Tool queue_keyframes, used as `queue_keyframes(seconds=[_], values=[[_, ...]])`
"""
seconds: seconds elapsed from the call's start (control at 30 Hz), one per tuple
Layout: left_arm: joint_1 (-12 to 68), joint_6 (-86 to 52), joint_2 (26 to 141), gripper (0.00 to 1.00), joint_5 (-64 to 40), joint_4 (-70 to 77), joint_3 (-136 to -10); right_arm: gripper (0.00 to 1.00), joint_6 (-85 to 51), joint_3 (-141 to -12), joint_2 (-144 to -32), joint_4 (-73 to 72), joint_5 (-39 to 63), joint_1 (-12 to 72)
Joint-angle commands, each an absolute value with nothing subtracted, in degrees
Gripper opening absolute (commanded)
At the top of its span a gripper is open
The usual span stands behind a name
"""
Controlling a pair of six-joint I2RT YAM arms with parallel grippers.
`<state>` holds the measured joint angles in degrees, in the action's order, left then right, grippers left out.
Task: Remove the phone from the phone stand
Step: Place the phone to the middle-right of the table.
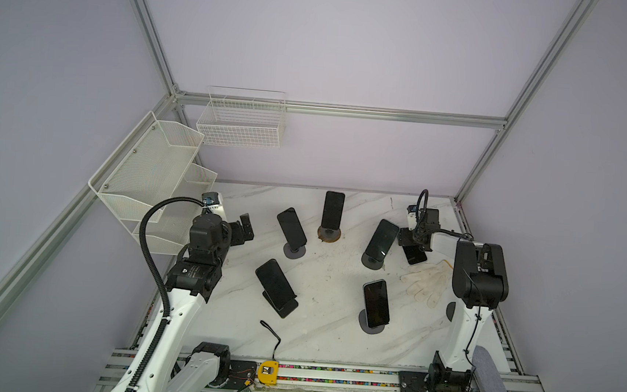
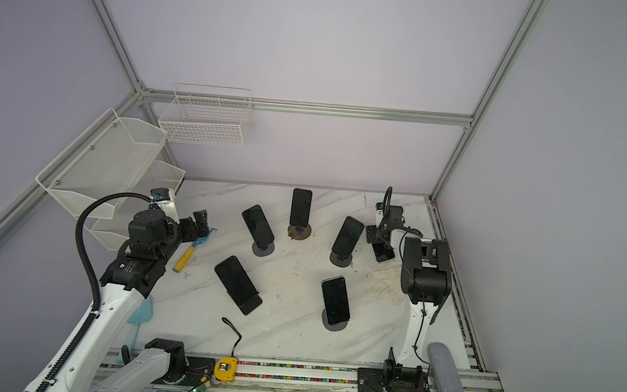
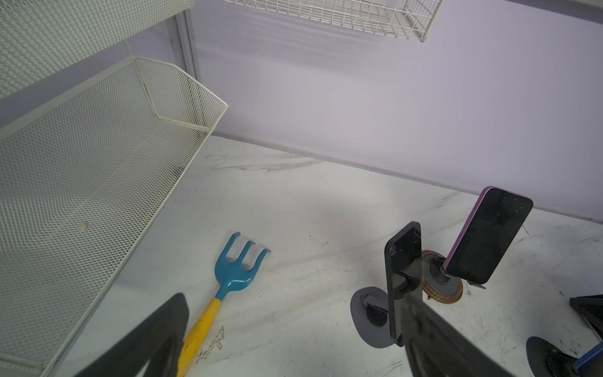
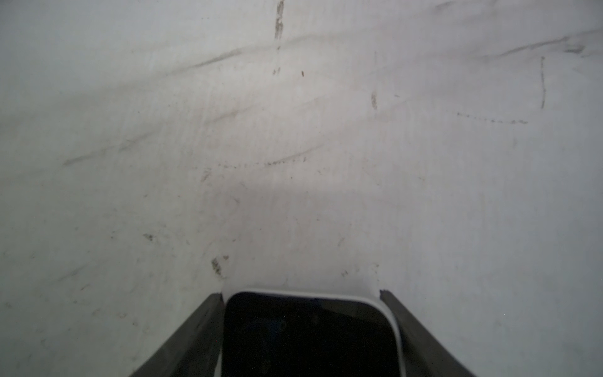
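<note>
The right claw (image 4: 301, 293) is closed across the phone (image 4: 310, 336). In the right wrist view its fingers (image 4: 195, 333) lie against the two long edges, screen facing up, with a wide stretch of counter (image 4: 293, 163) showing beyond the tips. Judge this edge grip as deliberate: it keeps the pads off the glass and lets the phone be laid flat. You cannot tell from these views whether the phone's underside touches the counter or sits just above it. In both top views the phone is off any stand, low at the far right of the counter, just beside the nearest mounted phone (image 1: 381, 238) and its stand (image 1: 371, 262). Treat that neighbour as the hazard: withdraw upward, not sideways. The white glove (image 1: 425, 284) lies near, on the near side, apart from the phone. The left claw (image 1: 246, 227) hangs empty with jaws wide apart at the opposite side, by the mesh shelf (image 1: 152, 176), probably parked there to leave the working area free.
</note>
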<state>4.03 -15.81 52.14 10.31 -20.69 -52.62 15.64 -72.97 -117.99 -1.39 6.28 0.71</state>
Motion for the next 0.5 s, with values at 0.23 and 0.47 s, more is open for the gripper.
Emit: queue_keyframes(seconds=[0.23,0.47], values=[[4.39,-14.23,51.78,1.0,9.45,-17.04,-54.53,0.77,16.05,-71.01,-115.62,-0.68,3.04,1.05],[4.4,-14.37,51.93,1.0,8.99,-15.44,-53.35,0.79,15.9,-71.51,-116.13,-0.33,2.99,1.21]])
